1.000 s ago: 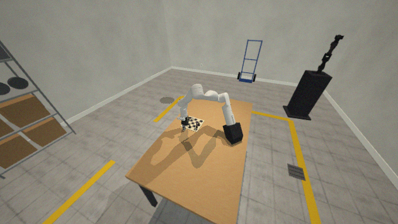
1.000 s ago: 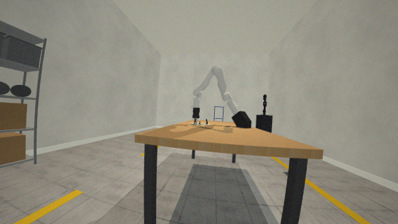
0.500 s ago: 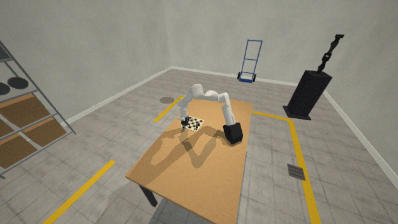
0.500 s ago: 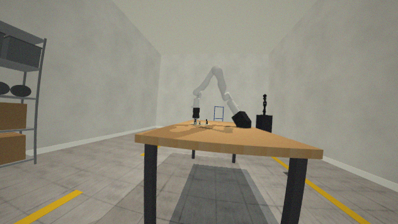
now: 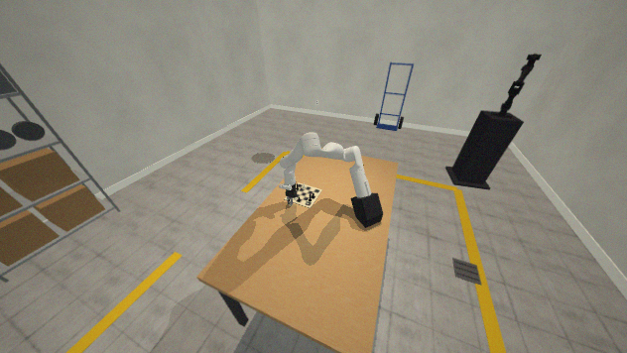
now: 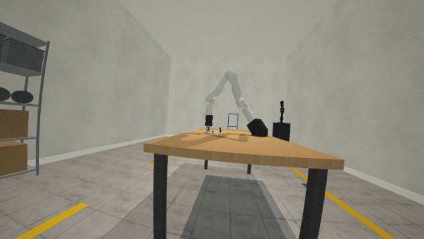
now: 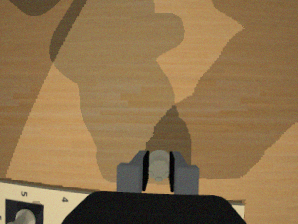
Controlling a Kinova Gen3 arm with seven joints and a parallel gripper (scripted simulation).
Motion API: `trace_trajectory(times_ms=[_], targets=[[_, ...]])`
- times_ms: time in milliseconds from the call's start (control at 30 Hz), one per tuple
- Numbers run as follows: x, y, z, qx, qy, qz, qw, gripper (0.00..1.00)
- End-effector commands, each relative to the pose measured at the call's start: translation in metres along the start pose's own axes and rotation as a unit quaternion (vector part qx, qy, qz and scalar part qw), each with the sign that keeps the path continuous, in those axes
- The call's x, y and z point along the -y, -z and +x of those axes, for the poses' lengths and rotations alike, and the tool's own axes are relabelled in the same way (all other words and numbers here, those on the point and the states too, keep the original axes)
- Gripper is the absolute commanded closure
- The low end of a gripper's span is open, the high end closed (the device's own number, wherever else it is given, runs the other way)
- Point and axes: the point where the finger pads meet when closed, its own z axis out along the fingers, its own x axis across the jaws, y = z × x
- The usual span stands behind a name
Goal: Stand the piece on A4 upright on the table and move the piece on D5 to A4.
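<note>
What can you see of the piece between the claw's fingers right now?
In the wrist view the piece shows only as a pale grey, rounded top, seen from straight above. It sits centred in the claw, between two blue-grey fingers, with a thin dark strip on each side, so the grip looks loose. It is over the bare wood of the table, just beyond the edge of the board. Its body and base are hidden, and so is any contact with the table.

Grey walls, tiled floor [image 5: 149, 208] (yellow lines).
</note>
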Motion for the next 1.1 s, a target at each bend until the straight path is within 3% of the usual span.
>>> trace_trajectory(times_ms=[0, 67, 100, 733, 1067], targets=[[0.0, 0.001, 0.0, -0.001, 0.0, 0.001, 1.0, 0.42], [0.0, 0.001, 0.0, -0.001, 0.0, 0.001, 1.0, 0.42], [0.0, 0.001, 0.0, -0.001, 0.0, 0.001, 1.0, 0.27], [0.0, 0.008, 0.0, -0.001, 0.0, 0.001, 1.0, 0.27], [0.0, 0.056, 0.0, -0.001, 0.0, 0.001, 1.0, 0.27]])
